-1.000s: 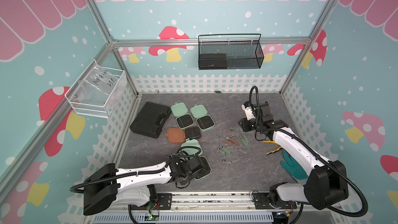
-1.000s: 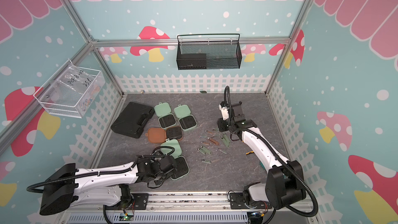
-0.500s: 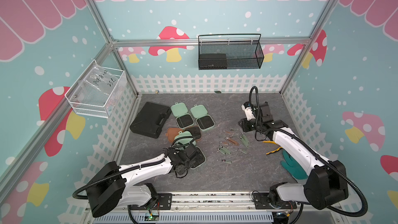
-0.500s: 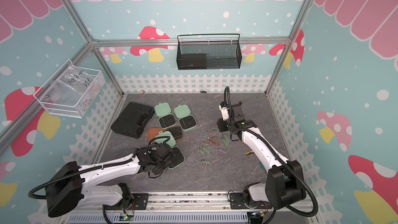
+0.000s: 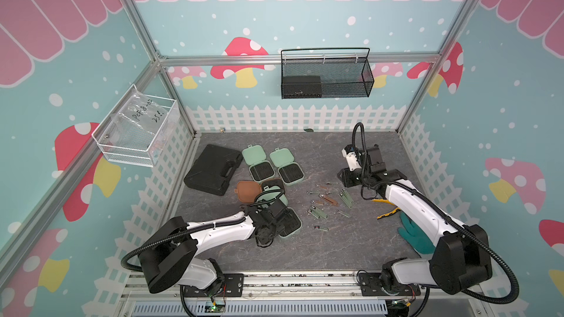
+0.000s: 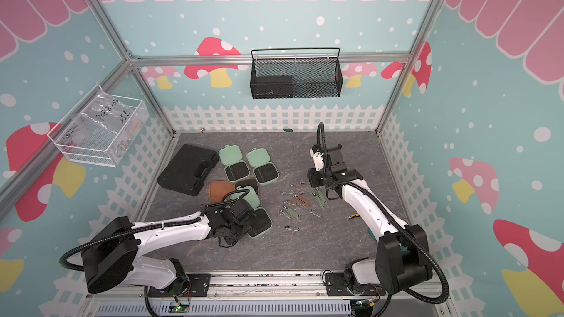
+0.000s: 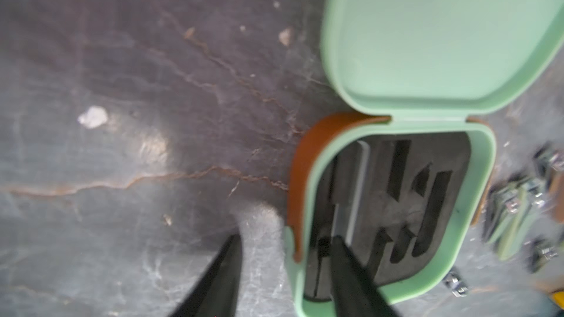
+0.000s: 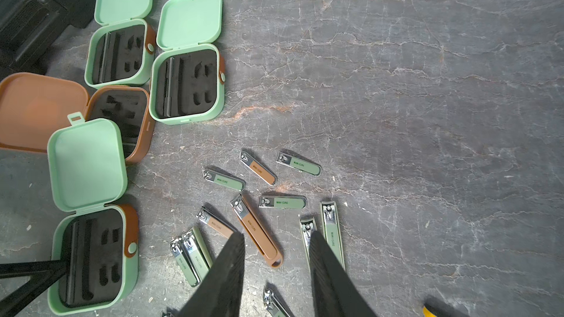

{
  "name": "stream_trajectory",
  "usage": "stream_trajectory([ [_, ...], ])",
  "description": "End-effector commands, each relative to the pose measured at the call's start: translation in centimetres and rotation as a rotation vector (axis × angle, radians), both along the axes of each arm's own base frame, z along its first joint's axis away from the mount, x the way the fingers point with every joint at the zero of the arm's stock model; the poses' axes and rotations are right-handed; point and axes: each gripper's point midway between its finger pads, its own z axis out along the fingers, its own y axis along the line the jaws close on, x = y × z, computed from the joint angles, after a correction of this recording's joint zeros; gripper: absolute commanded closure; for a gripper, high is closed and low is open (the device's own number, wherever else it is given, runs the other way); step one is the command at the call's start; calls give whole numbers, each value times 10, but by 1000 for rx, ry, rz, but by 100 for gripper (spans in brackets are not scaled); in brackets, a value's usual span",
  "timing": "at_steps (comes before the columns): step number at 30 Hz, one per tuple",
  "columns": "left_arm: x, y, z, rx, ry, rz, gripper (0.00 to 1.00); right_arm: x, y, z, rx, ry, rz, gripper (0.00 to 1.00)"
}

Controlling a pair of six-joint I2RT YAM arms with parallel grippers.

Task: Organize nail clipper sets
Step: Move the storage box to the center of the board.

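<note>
- Your left pincer (image 7: 283, 239) straddles the nearest mint case (image 7: 476, 178) wall, jaws wide; the case lies open on the counter (image 7: 122, 147) for filling.
- Your right pincer (image 8: 276, 236) hovers wide over the loose clippers (image 8: 224, 179), holding nothing.

The mint green cases (image 8: 88, 163) are smooth matt plastic, lids and bases alike. The brown case (image 8: 39, 111) is the same plastic, with a faint sheen on its lid. The inserts (image 8: 91, 257) are black, foam-like, dull and slightly fuzzy. The side straps (image 8: 131, 230) on the green cases look like matt brown leather.

The clippers (image 8: 224, 179) show bright polished metal at the heads. Their levers carry a matt green or brown coating with printed lettering.

The floor (image 8: 427, 117) is a grey stone-look sheet, veined, with low sheen. The large black case (image 5: 213, 172) is matt textured plastic. The wall basket (image 5: 345, 77) is black metal mesh. The side bin (image 5: 134, 135) is white wire mesh holding clear crinkled film. The arm shells (image 5: 219, 233) are glossy white plastic.
</note>
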Motion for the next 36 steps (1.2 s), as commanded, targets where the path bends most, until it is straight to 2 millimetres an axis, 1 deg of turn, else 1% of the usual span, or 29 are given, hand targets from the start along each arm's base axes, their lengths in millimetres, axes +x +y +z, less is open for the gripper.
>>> stream_trajectory([
  [1,2,6,6,5,-19,19,30,-3,3,-5,-17,14,24,61],
  [2,3,5,8,6,-26,15,27,-3,3,-6,-16,17,24,60],
  [4,8,3,15,12,-44,-1,24,-4,4,-7,-17,25,26,59],
  [9,18,1,31,21,-70,-58,24,-9,8,-12,-25,51,38,52],
  [13,25,11,34,-13,-51,-101,25,-11,11,-25,-64,101,47,50],
  [16,37,20,46,-39,-91,-144,25,-10,1,-38,-130,144,13,48],
  [19,42,26,57,-58,-125,-195,25,-17,-6,-51,-168,182,-5,48],
  [22,39,39,54,-49,-122,-202,29,-24,-8,-69,-184,230,3,48],
  [24,33,47,45,-46,-98,-194,35,-27,-8,-82,-195,261,15,47],
  [26,29,54,37,-37,-82,-187,38,-29,-11,-94,-210,291,11,46],
  [29,25,57,32,-37,-78,-188,40,-38,0,-101,-155,328,54,46],
  [31,23,57,30,-46,-88,-194,40,-50,10,-103,-109,350,102,46],
  [36,27,57,36,-54,-138,-198,41,-78,34,-105,-122,379,213,44],
])
